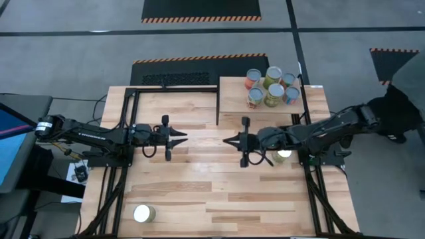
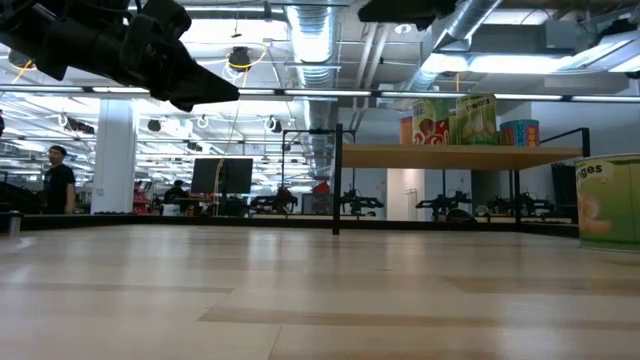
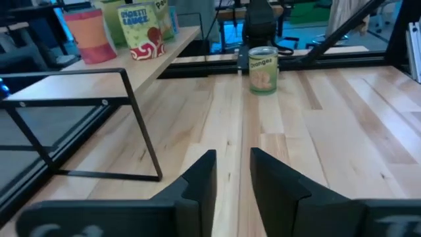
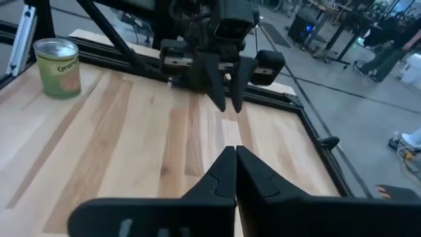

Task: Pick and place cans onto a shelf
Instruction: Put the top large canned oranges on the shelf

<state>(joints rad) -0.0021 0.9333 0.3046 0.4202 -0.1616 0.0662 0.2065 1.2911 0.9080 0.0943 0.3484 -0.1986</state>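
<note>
Several cans [image 1: 272, 87] stand upright on the light-wood shelf [image 1: 232, 99] at the table's far right; they also show in the low view [image 2: 460, 120]. A green-labelled can [image 1: 283, 156] stands on the tabletop under my right arm and shows in the left wrist view [image 3: 263, 69]. Another can [image 1: 143, 213] stands near the table's near left corner. My left gripper [image 1: 182, 138] hovers at mid-table, its fingers a little apart and empty. My right gripper [image 1: 226, 141] faces it, shut and empty.
The shelf's thin black frame legs [image 3: 141, 138] stand on the table beside my left gripper's line of sight. A black frame [image 1: 172, 89] runs along the table's far left. Bare planks [image 1: 199, 186] lie between the grippers and the near edge. People stand in the room behind [image 2: 58, 185].
</note>
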